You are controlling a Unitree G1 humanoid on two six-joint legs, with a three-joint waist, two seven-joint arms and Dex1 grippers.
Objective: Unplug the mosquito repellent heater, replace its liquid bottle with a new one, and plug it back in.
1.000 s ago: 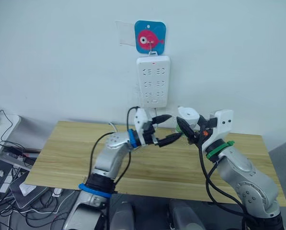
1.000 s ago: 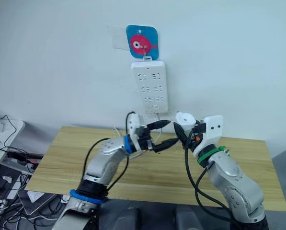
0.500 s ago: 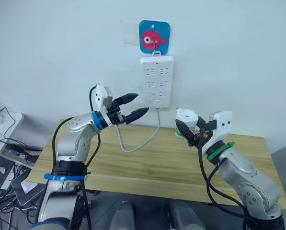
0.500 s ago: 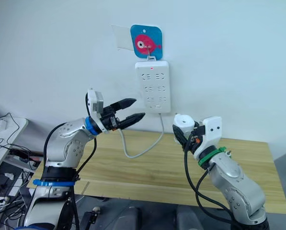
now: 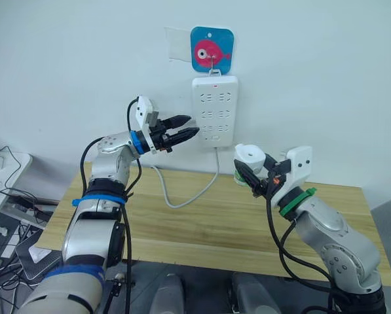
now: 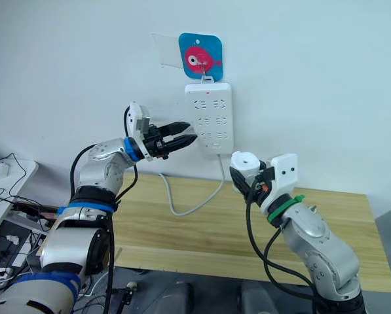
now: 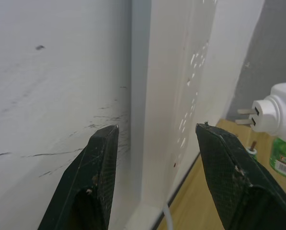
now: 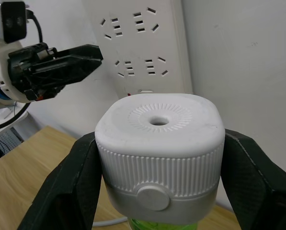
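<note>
The mosquito repellent heater (image 8: 159, 143) sits clamped between the two black fingers of the right hand (image 5: 253, 175), raised above the wooden table (image 5: 202, 229) just below and to the right of the wall-mounted power strip (image 5: 213, 111); the grip is on its ribbed white sides, which leaves the vent hole in its top face free and, as the left wrist view shows, its two metal prongs (image 7: 243, 117) bare and pointing out toward the strip, so the unit looks oriented for plugging in rather than for bottle work. A green liquid bottle (image 7: 285, 158) hangs screwed in under the white body, so the swap appears done, though whether it is the new bottle I cannot tell. The left hand (image 5: 182, 130) is lifted to the strip's left edge with its fingers parted, nothing between them, their tips just beside the strip's side; a sensible reading is that it is there to steady the strip, which only dangles from a hook under the blue fish plaque (image 5: 211, 50) and would swing back under a push. The strip's white cable (image 5: 182, 196) loops down over the table's rear edge, well away from both hands
</note>
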